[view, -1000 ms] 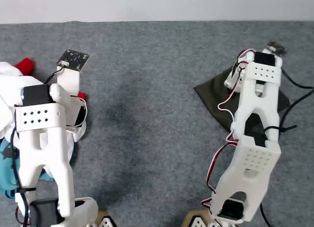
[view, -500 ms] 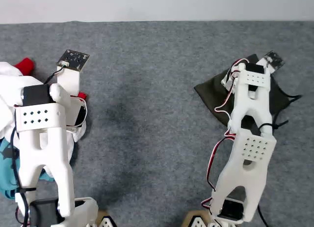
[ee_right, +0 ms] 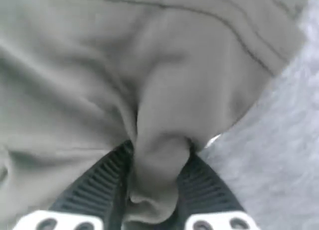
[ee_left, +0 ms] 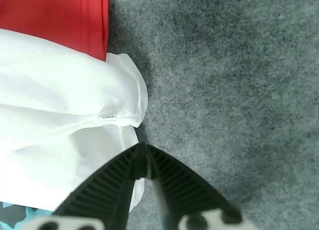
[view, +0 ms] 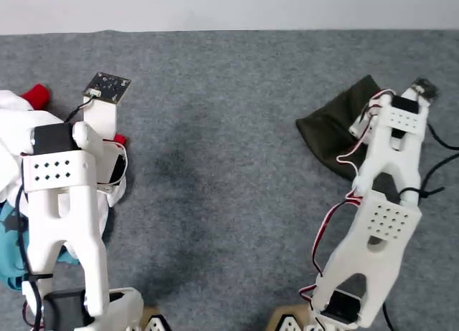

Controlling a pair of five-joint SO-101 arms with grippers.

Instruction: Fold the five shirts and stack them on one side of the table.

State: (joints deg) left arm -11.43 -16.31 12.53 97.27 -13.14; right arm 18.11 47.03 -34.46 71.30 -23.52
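Right gripper: jaws clamped on a bunched fold of olive shirt. Left gripper: jaws together, tips at white shirt edge, above grey table.

olive shirt partly hidden under right arm

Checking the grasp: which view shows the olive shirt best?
Right wrist view: a fold of the olive shirt is pinched between the right gripper's fingers. The high view shows its outline, partly under the arm.
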